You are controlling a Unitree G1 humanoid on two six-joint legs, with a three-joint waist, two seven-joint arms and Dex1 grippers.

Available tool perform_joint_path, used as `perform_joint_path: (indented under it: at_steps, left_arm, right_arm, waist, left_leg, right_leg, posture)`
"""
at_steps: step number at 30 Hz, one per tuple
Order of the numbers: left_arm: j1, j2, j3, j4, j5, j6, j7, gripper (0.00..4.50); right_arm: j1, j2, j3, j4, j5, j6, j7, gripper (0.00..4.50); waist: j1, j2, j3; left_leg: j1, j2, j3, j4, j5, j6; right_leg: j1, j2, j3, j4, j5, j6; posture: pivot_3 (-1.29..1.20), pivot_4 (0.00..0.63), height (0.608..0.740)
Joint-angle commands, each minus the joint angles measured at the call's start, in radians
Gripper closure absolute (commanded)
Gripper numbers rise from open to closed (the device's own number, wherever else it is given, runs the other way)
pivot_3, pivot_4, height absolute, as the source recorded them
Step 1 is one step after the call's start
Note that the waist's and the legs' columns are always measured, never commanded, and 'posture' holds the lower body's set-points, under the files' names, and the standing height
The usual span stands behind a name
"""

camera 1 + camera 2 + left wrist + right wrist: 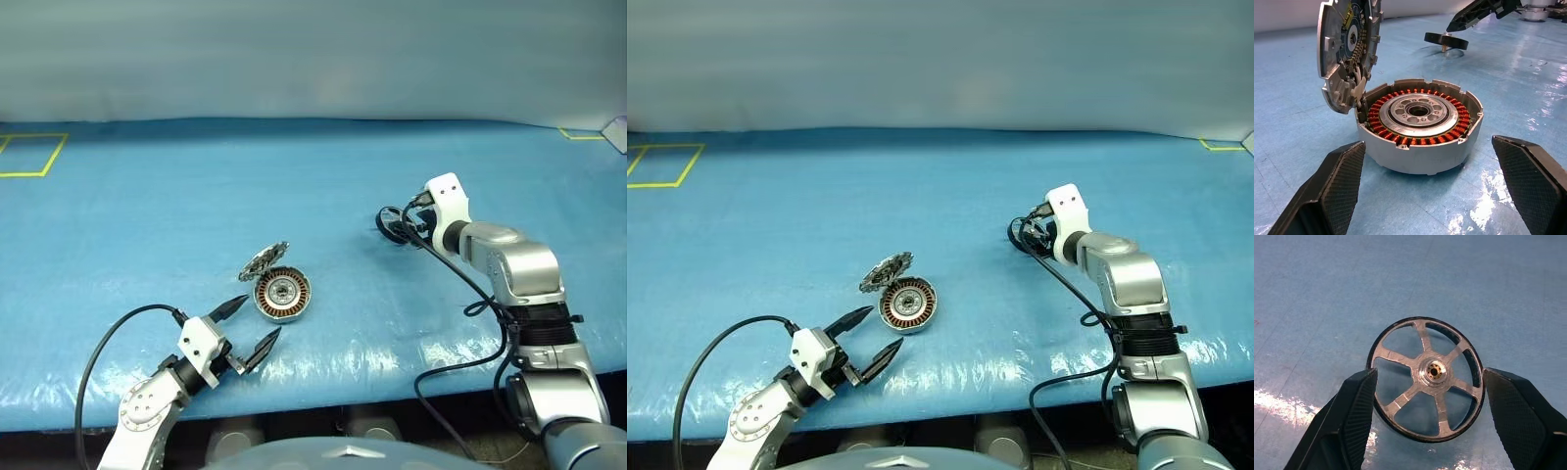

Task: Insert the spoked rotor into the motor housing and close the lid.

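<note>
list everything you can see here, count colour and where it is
motor housing: one, silver-grey with a ring of copper windings, near the front edge of the table, left of centre
lid: one, grey metal with a notched edge, standing open on the housing's far-left rim
spoked rotor: one, black rim with silver spokes, lying on the table to the right, apart from the housing
table cover: one, blue, glossy
yellow tape marks: two, at the far left and far right corners of the table
left hand: one, black fingers open, just in front of the housing
right hand: one, black fingers open, one either side of the rotor
</note>
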Motion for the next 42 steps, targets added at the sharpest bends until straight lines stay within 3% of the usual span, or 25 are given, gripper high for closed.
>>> perform_joint_path:
  at_steps: [1,21,42]
  left_arm:
    - [0.004,-0.003,-0.006,-0.017,0.0,-0.013,0.006,0.0]
    - [0.018,-0.005,-0.011,-0.019,0.0,-0.015,0.025,0.0]
    - [0.024,-0.006,-0.018,-0.016,0.005,-0.014,0.038,0.0]
  right_arm:
    - [-0.033,-0.007,-0.035,0.007,0.007,-0.008,-0.008,0.89]
    - [-0.086,-0.011,0.084,0.228,-0.089,-0.148,0.052,0.89]
    - [-0.044,-0.026,0.167,0.187,-0.18,-0.29,0.126,0.89]
  waist:
    - [0.0,0.0,0.0]
    - [0.0,0.0,0.0]
    - [-0.001,0.0,0.0]
  left_leg:
    - [0.0,0.0,0.0,0.0,0.0,0.0]
    - [0.0,0.0,0.001,0.0,0.0,0.0]
    - [0.001,0.0,0.001,0.0,0.0,0.0]
  right_leg:
    - [0.0,0.0,0.0,0.0,0.0,0.0]
    - [0.0,0.0,0.001,0.0,0.0,0.0]
    - [0.001,0.0,0.001,0.0,0.0,0.0]
  posture:
    - [0.0,0.15,0.74]
    - [0.0,0.15,0.74]
    - [0.0,0.15,0.74]
